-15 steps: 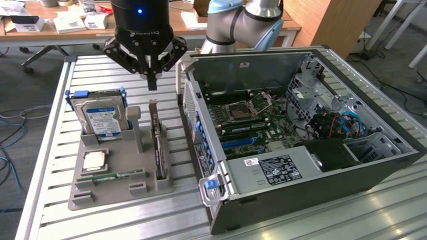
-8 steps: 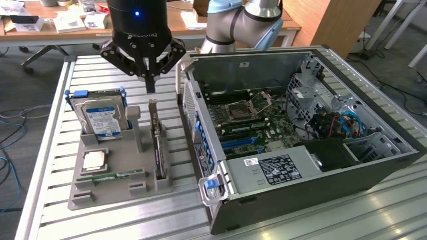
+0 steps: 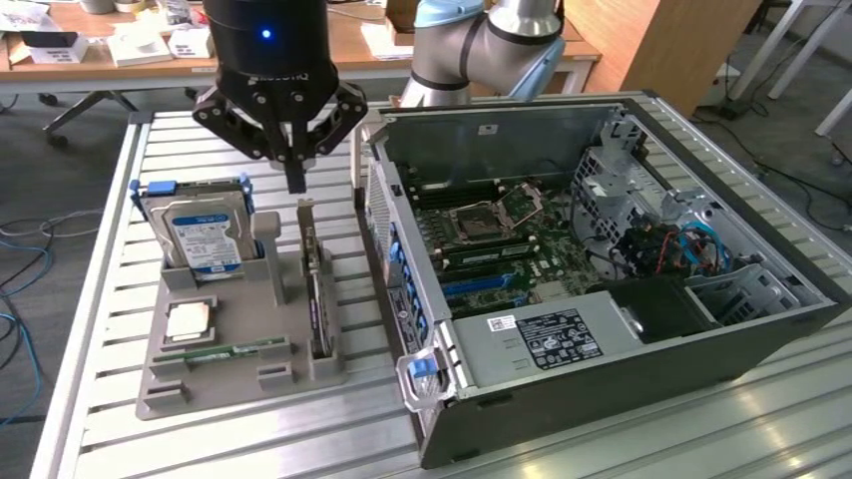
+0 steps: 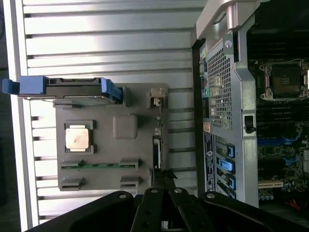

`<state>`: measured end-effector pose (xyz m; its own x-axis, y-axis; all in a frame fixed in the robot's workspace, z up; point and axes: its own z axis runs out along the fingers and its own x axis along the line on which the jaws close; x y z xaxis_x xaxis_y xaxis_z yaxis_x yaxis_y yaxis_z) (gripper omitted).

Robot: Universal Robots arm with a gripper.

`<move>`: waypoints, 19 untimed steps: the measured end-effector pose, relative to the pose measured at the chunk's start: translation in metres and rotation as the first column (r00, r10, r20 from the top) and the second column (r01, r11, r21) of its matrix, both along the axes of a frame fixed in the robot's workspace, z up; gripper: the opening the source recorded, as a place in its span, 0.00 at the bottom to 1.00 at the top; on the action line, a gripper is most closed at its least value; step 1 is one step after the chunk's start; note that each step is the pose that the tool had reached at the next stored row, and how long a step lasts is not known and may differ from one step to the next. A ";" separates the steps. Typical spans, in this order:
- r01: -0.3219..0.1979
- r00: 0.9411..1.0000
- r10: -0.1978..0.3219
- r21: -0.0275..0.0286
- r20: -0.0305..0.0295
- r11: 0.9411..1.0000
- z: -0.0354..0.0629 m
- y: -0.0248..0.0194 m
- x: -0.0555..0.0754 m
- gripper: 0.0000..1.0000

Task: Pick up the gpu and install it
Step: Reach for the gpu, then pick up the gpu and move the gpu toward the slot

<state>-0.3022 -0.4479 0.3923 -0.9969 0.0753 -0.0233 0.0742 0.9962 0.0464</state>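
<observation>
One slatted metal table (image 3: 266, 439) carries everything in the scene. On the exterior view's right stands the biggest item, an open black computer case (image 3: 705, 344) with its side panel off, so the green motherboard (image 3: 520, 239) and a labelled grey power supply (image 3: 546, 334) are exposed. Behind the case rises the grey robot arm (image 3: 486, 45).

On the exterior view's left, just beside the case, lies a flat grey parts tray (image 3: 226, 384). A silver hard drive (image 3: 207, 235) with a blue-white label leans upright in a blue-edged bracket at the tray's far end.

The gpu (image 3: 317, 299) stands on its long edge in a slot along the side of the tray that faces the case, thin and black, with its pale bracket strip at the far end. It is not yet in the case.

The gripper (image 3: 294, 185) hangs over the tray, just above the card's bracket end. Its black fingers (image 3: 294, 170) are pressed together into a single point and hold nothing. The tip does not touch the card.

A narrow green RAM stick (image 3: 226, 352) stands on its long edge across the tray's near part, and a square CPU (image 3: 190, 319) sits in a recess beside it.
</observation>
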 end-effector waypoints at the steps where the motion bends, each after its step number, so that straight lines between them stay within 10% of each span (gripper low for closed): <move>1: 0.000 1.000 0.000 0.000 0.000 1.000 0.0000 -0.0006 -0.001 0.11; 19: 0.000 1.000 0.000 0.000 0.000 1.000 0.0000 -0.0048 -0.005 0.11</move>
